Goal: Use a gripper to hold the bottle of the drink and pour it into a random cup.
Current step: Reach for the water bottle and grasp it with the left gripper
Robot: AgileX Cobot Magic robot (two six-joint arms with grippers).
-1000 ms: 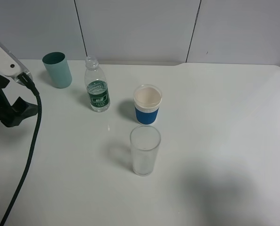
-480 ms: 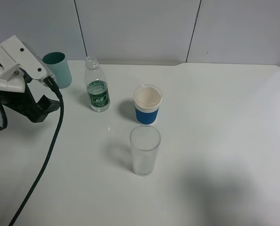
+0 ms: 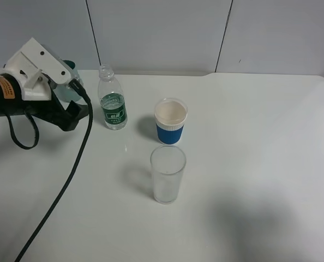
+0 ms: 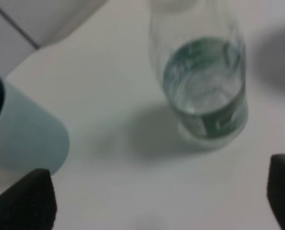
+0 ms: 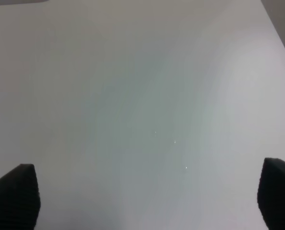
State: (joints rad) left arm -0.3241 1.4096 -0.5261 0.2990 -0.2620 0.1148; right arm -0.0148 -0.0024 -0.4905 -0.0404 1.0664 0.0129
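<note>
The left gripper [image 4: 154, 203] hangs low over the back left part of the white table [image 3: 260, 142], pointing at the bottle [image 3: 113, 106], which is just beside it but not touching it. Its two black fingers [image 4: 27, 201] stand wide apart with only bare table between them, so this hand is open and holds nothing. A black cable [image 3: 69, 169] runs from it across the table to the front edge, and a black strap [image 3: 20, 134] loops down under its body.

The bottle stands upright near the back of the table, with no cap, a dark green label and some clear water in the bottom. A teal tumbler [image 4: 22, 134] stands to the left of it, close to the wall; from the high camera the gripper hides most of it.

To the right of the bottle stands a white paper cup [image 3: 171, 121] with a blue sleeve. The clear glass [image 3: 168, 174] stands upright in front of the paper cup, near it but apart, and well away from the bottle. It looks empty.

The right gripper [image 5: 145, 199] shows only in its own wrist view: its fingers [image 5: 13, 196] are spread wide over bare table and grip nothing
</note>
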